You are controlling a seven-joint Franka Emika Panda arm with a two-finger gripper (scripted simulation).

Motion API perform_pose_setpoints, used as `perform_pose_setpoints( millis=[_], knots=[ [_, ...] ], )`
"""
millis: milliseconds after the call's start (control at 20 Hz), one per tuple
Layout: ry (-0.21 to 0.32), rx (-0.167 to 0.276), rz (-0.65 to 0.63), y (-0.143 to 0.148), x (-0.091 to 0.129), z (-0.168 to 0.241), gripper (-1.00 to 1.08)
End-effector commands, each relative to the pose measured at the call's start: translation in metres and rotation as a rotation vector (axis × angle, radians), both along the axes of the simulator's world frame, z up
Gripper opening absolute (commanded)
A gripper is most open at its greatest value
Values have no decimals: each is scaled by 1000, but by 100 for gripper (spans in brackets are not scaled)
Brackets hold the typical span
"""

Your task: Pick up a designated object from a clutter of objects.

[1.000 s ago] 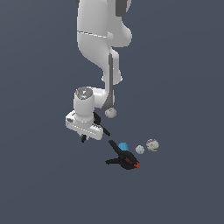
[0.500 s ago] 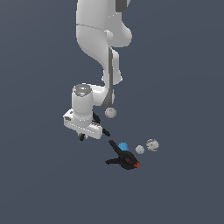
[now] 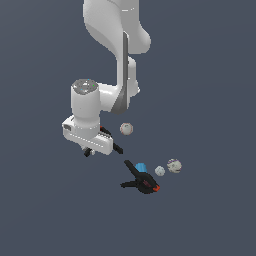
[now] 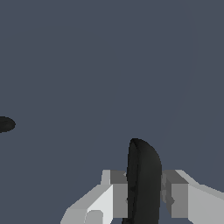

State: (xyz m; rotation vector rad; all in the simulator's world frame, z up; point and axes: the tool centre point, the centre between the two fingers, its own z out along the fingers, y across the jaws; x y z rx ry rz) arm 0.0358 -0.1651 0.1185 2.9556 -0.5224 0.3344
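The designated object, a slim black clamp (image 3: 116, 148), hangs under the white hand in the exterior view, with only a thin black handle and a small dark end showing. My gripper (image 3: 100, 146) is shut on it. In the wrist view a black handle of that clamp (image 4: 142, 175) stands pinched between the grey fingers (image 4: 114, 192) of the gripper (image 4: 142, 194). The rest of the clutter of objects lies lower and toward the exterior view's right.
A chunkier black clamp (image 3: 141, 182) with a red-orange jaw lies on the grey floor. A small blue piece (image 3: 140, 166) touches it. Two whitish balls (image 3: 160, 171) (image 3: 174, 165) sit beside it, and a third ball (image 3: 126, 128) lies near the arm.
The hand has risen slightly and drifted toward the exterior view's left, carrying the slim clamp. The other clutter has not moved.
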Motion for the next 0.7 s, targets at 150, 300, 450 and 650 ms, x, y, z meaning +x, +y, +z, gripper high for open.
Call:
perform_pose_setpoints(
  millis=[150, 300, 450, 650],
  knots=[
    [-3, 0, 0, -6, 14, 59, -100],
    [-3, 1, 1, -9, 22, 90, -100],
    [-4, 1, 1, -12, 30, 121, -100],
    [-4, 1, 1, -16, 40, 161, -100]
  ],
)
